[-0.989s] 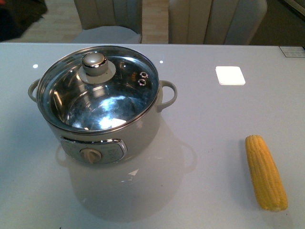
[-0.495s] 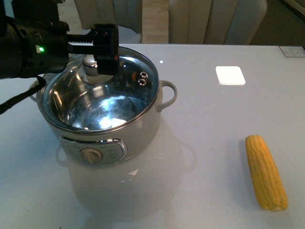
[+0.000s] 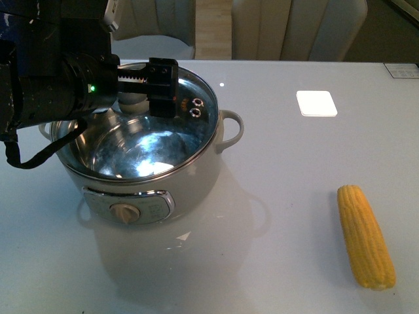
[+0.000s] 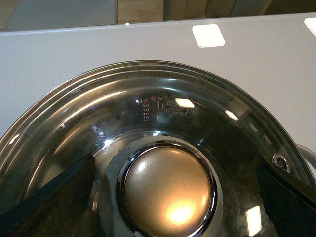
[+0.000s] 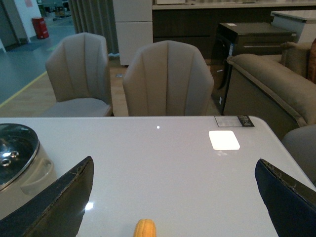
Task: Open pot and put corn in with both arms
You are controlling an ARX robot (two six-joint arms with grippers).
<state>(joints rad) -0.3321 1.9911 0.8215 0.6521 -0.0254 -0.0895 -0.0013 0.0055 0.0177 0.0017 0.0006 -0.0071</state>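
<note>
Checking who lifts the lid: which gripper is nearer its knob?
Left. The left gripper straddles the knob, open; the right gripper is far off, over the table by the corn.

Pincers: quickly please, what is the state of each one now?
Left pincer: open, one finger on each side of the lid knob, holding nothing.
Right pincer: open, empty, above the table.

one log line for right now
left hand: open over knob | lid: on pot | right hand: open | corn: on table
</note>
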